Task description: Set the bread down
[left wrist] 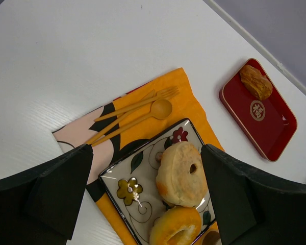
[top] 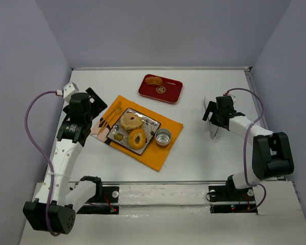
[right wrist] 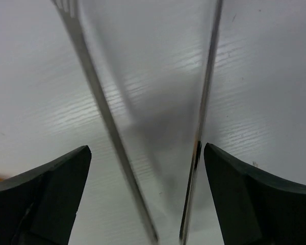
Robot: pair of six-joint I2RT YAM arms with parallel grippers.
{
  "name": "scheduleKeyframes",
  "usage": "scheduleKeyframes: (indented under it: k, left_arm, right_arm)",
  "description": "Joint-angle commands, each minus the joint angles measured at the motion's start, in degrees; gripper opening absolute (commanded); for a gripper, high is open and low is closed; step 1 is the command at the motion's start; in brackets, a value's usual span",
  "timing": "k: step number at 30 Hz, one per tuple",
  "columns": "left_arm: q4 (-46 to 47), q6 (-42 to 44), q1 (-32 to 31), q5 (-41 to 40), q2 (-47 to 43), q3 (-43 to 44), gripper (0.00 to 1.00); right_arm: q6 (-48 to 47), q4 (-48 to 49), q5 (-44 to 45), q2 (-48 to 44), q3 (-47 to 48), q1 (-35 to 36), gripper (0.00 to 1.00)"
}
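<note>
Closest in, 2 breads sit on the flowery plate (top: 150, 122) on the orange cloth (top: 153, 158): a ring-shaped bread (top: 137, 138) and, just behind it, a round bun (left wrist: 182, 173). Both lie flat and are basically round, so no real long axis, and the left gripper (left wrist: 145, 153) hovers just to their left, spread wide with nothing in it. Farther back a 3rd bread piece (top: 153, 80) lies on the red tray (top: 171, 92), oblong, with its long axis roughly along the tray's length and well apart from both grippers. Off to the right, the right gripper (right wrist: 145, 153) is also spread wide with metal tongs (right wrist: 107, 122) between its fingers, though I can't tell if either finger touches them.
</note>
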Motion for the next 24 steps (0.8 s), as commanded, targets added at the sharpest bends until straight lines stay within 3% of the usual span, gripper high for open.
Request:
scheduleKeyframes:
  k: [1, 12, 24]
  left_arm:
    - [1.3, 0.8, 0.1, 0.0, -0.7, -0.2, 0.99]
    - [0.9, 0.6, 0.1, -1.1, -1.7, 0.2, 0.99]
    - [1.2, -0.5, 0.1, -2.2, -1.8, -0.2, 0.99]
  right_arm:
    - [2.3, -3.0, 2.4, -6.0, 6.5, -0.5, 1.0]
    - [-1.7, -11.7, 1.3, -21.7, 18.6, -0.5, 1.0]
    - [-1.0, -10.2, 5.4, -29.4, 10.9, -0.5, 1.0]
